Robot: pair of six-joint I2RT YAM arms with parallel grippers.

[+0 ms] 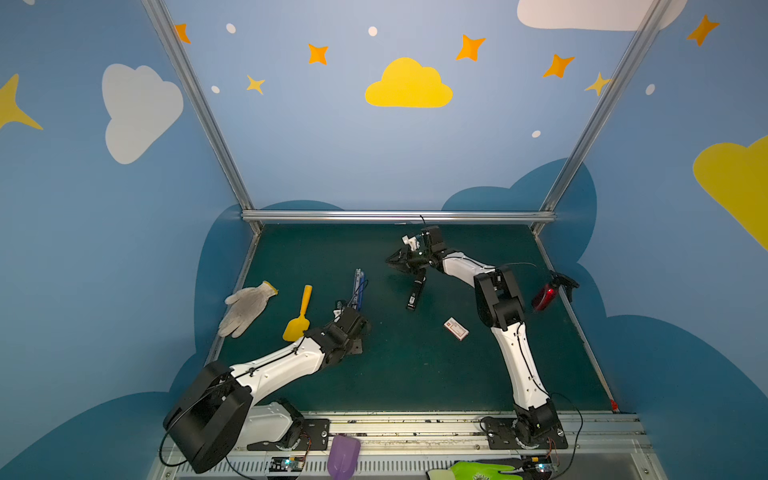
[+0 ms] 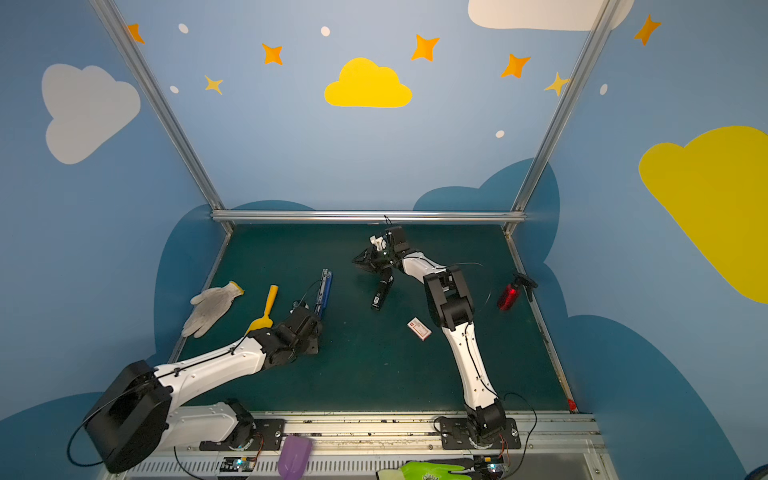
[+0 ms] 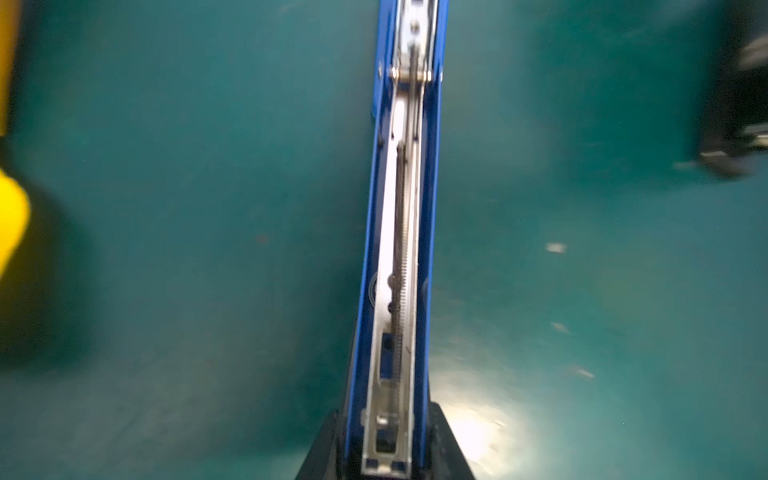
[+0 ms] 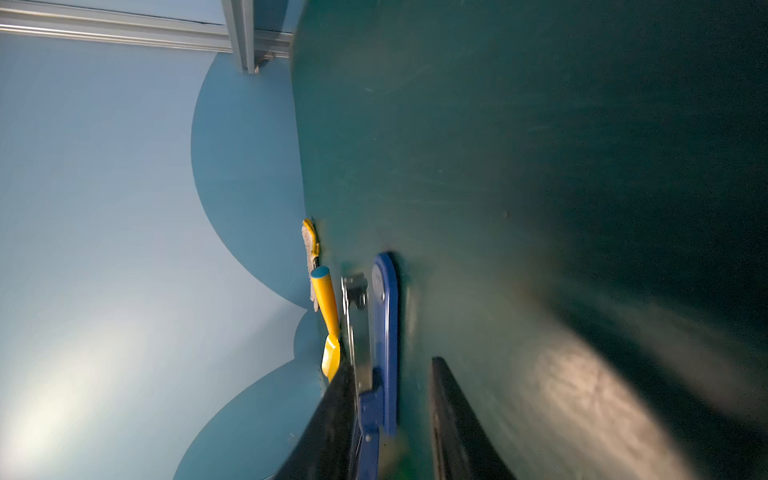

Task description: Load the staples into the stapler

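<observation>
One view, left wrist, shows the stapler [image 3: 430, 187] with its spring [image 3: 402, 266]; left hand [image 3: 386, 415] pinches it, right hand [image 4: 392, 365] spread.

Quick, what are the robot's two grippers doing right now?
Left gripper: closed on the stapler.
Right gripper: open, holding nothing.

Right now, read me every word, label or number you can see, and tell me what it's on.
Nothing is legible.
staple box: red mark and printed lines, too small to read.
black stick-like object: white label, too small.
stapler: faint round mark on blue base, blurred.
</observation>
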